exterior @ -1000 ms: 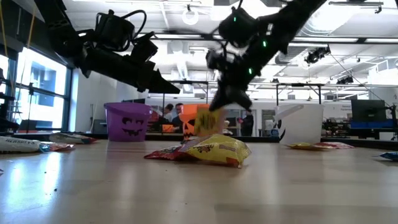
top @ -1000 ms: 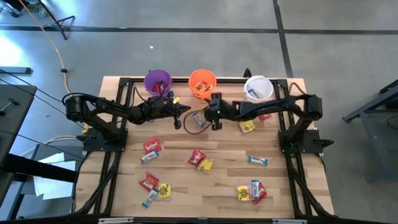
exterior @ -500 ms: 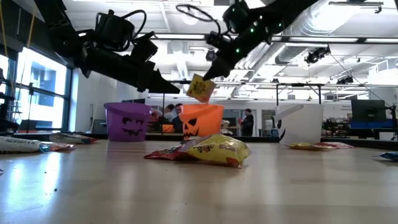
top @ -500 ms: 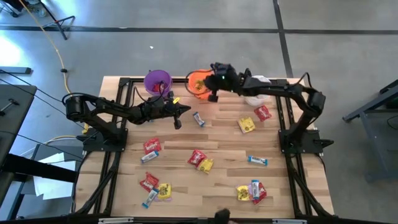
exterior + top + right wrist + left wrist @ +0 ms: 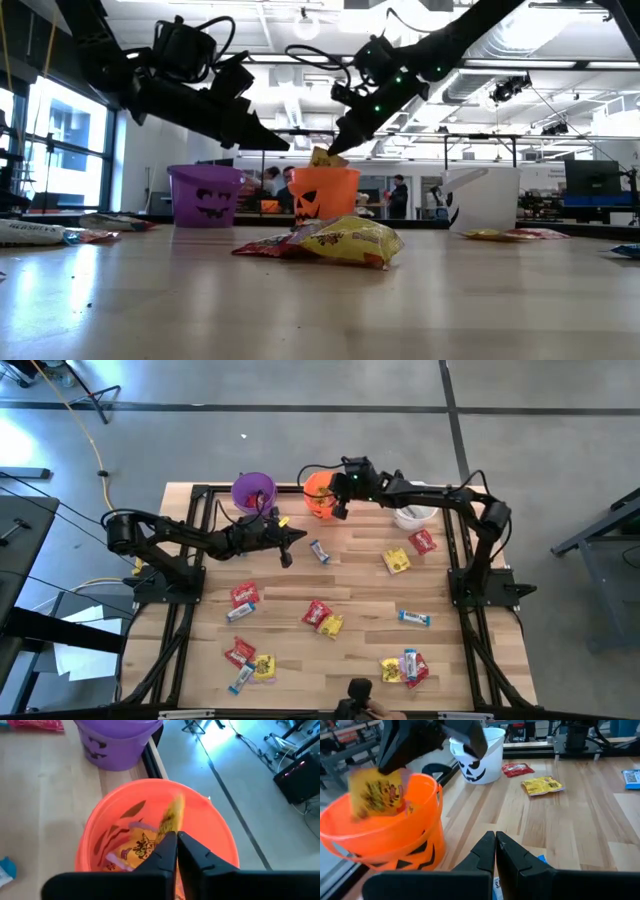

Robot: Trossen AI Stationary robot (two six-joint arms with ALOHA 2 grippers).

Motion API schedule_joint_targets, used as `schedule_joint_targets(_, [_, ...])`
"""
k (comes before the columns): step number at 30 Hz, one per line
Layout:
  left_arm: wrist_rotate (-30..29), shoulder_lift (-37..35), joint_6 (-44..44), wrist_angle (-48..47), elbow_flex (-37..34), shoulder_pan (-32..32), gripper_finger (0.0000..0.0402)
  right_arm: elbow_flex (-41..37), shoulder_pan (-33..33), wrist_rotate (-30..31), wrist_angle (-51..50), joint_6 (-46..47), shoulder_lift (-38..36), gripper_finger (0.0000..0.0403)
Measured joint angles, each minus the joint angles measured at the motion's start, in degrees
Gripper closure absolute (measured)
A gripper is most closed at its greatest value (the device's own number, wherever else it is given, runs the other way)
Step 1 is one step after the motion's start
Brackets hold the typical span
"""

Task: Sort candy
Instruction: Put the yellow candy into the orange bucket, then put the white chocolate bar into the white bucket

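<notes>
One yellow packet (image 5: 322,157) hangs pinched in the right hand (image 5: 335,150), just over the orange bucket (image 5: 323,194); let go only there; left hand (image 5: 288,547) clenched, empty.

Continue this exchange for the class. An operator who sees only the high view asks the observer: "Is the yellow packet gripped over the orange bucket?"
Observer: Yes. The right wrist view shows the right gripper with its fingers shut on the yellow packet, directly above the mouth of the orange bucket.
Operator: How high is it?
Observer: In the low view, the packet's lower edge is about level with the bucket's rim.
Operator: Is anything inside already?
Observer: Yes. Yellow sweets lie on the bucket's bottom.
</notes>
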Motion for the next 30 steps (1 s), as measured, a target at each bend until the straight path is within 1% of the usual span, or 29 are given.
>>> schedule_joint_targets(8, [-0.97, 3.96, -0.42, 1.86, -0.02, -0.42, 0.0401, 0.0, 1.13, -1.21, -2.38, 4.76, -2.04, 0.0303])
schedule_joint_targets(11, [-1.18, 4.28, -0.41, 1.96, -0.02, -0.69, 0.0401, 0.0, 2.69, -1.95, -5.99, 8.08, -4.1, 0.0289])
schedule_joint_targets(15, [-4.48, 4.27, 0.06, 2.57, -0.02, -1.51, 0.0401, -0.13, 6.12, -6.88, -12.41, 14.23, -5.38, 0.028])
schedule_joint_targets(17, [-5.49, 4.27, -0.07, 2.71, -0.02, -1.59, 0.0401, -2.09, 8.68, -7.97, -12.62, 16.37, -5.38, 0.0271])
schedule_joint_targets(20, [-5.53, 4.27, -0.47, 2.7, -0.02, -1.71, 0.0401, -6.8, 12.85, -5.76, -8.93, 20.24, -5.07, 0.025])
schedule_joint_targets(24, [-5.45, 4.27, 0.0, 3.84, -1.06, -2.2, 0.0402, -12.58, 17.92, 1.39, -0.49, 25.96, -5.03, 0.0206])
schedule_joint_targets(27, [-5.43, 4.27, -0.26, 6.47, -2.62, -2.2, 0.0402, -16.14, 20.29, 7.07, 4.82, 29.98, -4.83, 0.0176])
schedule_joint_targets(30, [-5.44, 4.27, -0.93, 8.33, -3.98, -2.21, 0.0402, -18.66, 21.36, 9.83, 9.92, 32.86, -3.6, 0.0161])
